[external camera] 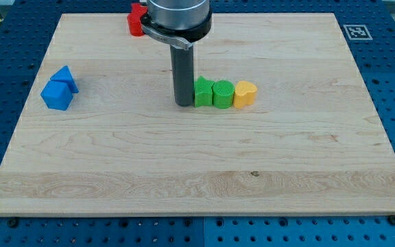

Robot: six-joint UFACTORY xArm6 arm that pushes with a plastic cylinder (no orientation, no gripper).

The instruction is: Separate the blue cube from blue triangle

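The blue cube (55,95) sits near the view's left edge of the wooden board (197,171). The blue triangle (66,77) touches it, just above and to its right. My tip (183,103) stands near the board's middle, far to the right of both blue blocks. It is right beside the left side of a green block (203,92).
A second green block (222,93) and a yellow block (245,94) continue the row to the right of the first green one. A red block (136,19) lies at the board's top edge, partly hidden behind the arm. A marker tag (354,31) is at the top right corner.
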